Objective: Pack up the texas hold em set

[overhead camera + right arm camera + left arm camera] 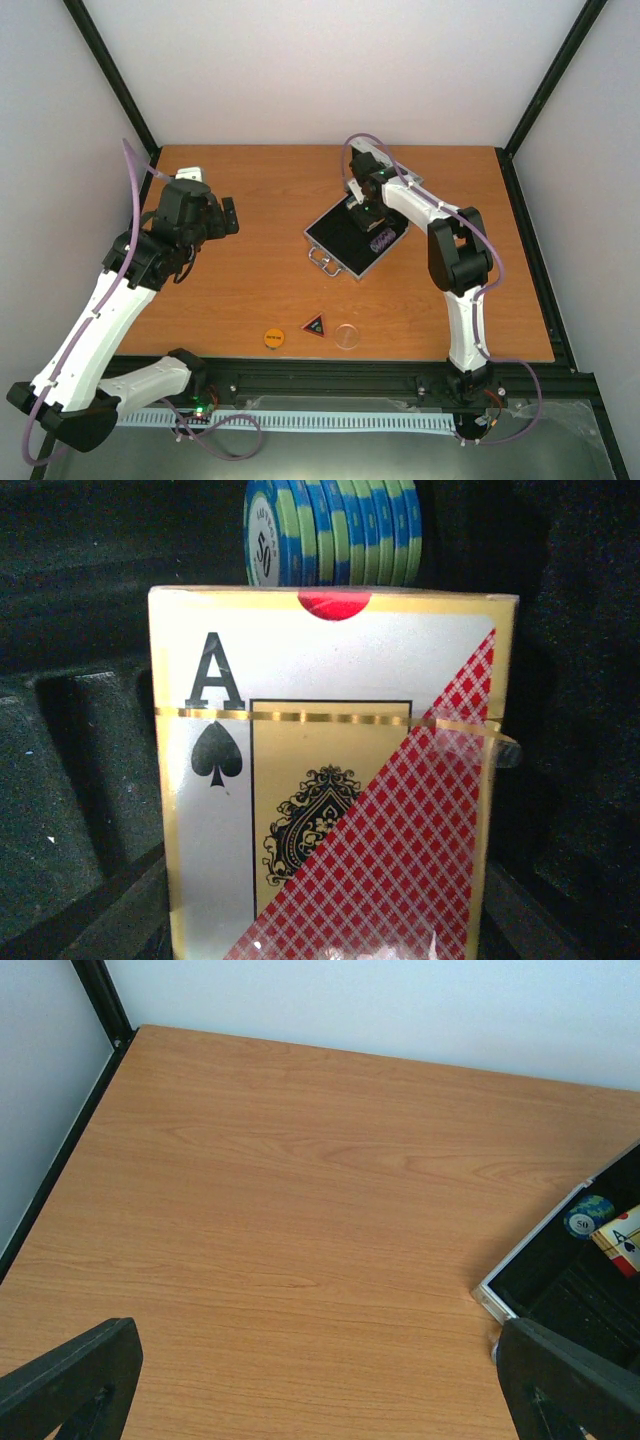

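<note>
The silver case [335, 245] lies open mid-table, its black lining up. My right gripper [362, 218] is down inside it. In the right wrist view the red-white card pack [330, 770] fills the frame, upright between my dark fingers [110, 920], with a row of blue-green poker chips [335, 535] just behind it. My left gripper [226, 215] hangs open and empty over bare table left of the case. The left wrist view shows the case corner [500, 1300], a chip [587, 1216] and the pack [625, 1240]. The orange disc [274, 337], black-red triangle [315, 325] and clear disc [347, 335] lie near the front edge.
The case's metal handle [322, 262] sticks out towards the front left. A black frame post [95, 1000] stands at the table's back left corner. White walls close in the back and both sides.
</note>
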`<state>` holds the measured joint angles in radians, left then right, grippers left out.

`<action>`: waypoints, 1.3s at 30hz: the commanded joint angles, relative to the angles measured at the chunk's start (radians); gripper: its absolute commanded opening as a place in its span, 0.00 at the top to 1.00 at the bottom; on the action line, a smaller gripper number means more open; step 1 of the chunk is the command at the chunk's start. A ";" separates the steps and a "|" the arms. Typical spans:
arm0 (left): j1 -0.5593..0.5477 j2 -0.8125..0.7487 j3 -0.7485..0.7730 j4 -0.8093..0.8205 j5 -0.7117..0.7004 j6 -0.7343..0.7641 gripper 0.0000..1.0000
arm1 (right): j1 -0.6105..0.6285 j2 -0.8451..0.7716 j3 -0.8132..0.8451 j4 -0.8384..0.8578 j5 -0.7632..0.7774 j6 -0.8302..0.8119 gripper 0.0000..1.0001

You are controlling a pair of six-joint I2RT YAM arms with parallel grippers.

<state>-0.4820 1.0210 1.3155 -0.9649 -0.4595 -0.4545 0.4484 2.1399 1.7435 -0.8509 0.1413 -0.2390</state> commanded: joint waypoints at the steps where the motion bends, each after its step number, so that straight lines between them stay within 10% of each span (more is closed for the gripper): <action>1: 0.006 0.004 0.011 0.024 0.004 0.018 0.00 | -0.005 0.014 0.009 0.020 0.010 -0.017 0.61; 16: 0.006 0.003 0.014 0.027 0.011 0.019 0.00 | -0.006 0.012 0.005 0.016 0.074 0.011 0.15; 39: 0.007 -0.002 0.022 0.024 0.007 0.027 0.00 | 0.020 -0.072 0.023 -0.010 -0.089 0.136 0.28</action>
<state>-0.4820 1.0302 1.3155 -0.9588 -0.4484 -0.4469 0.4522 2.1330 1.7531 -0.8516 0.1143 -0.1581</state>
